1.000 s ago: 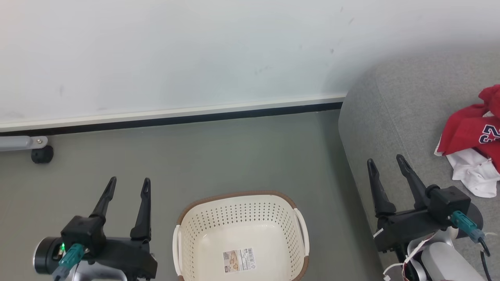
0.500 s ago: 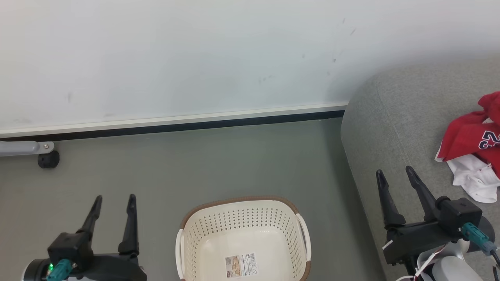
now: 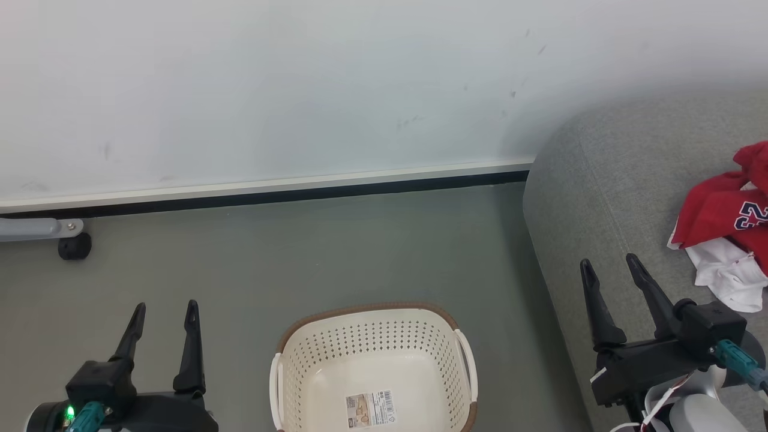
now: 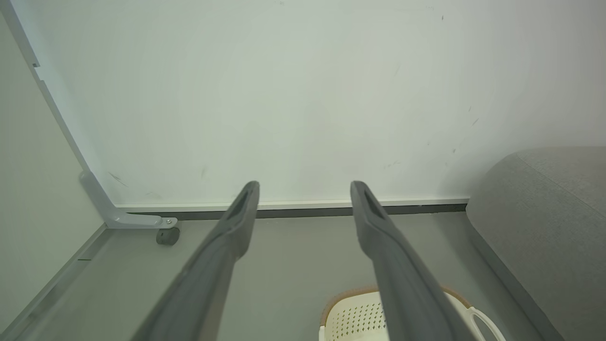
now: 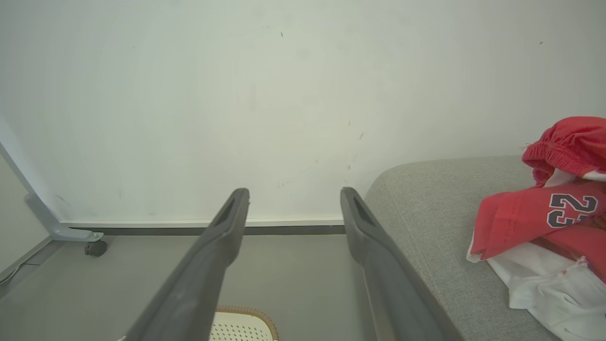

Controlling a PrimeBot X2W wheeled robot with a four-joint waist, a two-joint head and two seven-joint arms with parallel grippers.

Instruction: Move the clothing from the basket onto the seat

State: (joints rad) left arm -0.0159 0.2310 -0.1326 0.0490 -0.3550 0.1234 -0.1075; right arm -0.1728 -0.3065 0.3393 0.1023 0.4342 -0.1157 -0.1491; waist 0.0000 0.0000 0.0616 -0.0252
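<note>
The basket (image 3: 372,336) stands on the grey floor (image 3: 300,252) at the near middle of the scene. Its inside is bare down to the barcode sticker (image 3: 370,408) on its bottom, and no garment shows in it, though the head view cuts off its nearest edge. The clothing (image 3: 723,216) lies in a loose heap on the seat (image 3: 600,198) at the right: red pieces on top, one bearing dark blue numerals, with a crumpled white piece under them on the near side. The heap runs past the right edge of the head view, so its full extent cannot be told. The left pincer (image 3: 165,306) hovers over the floor to the left of the basket, apart from it, its fingers spread and nothing between them. The right pincer (image 3: 608,261) hangs at the near right over the rounded left end of the seat, likewise released and carrying nothing, near the heap but not touching it. Both point toward the pale wall (image 3: 300,90) at the far side. Judging by this, the moving looks finished: every garment in sight rests on the seat and the basket holds none. What may be left is only to check the hidden near edge of the basket and draw the arms to rest
</note>
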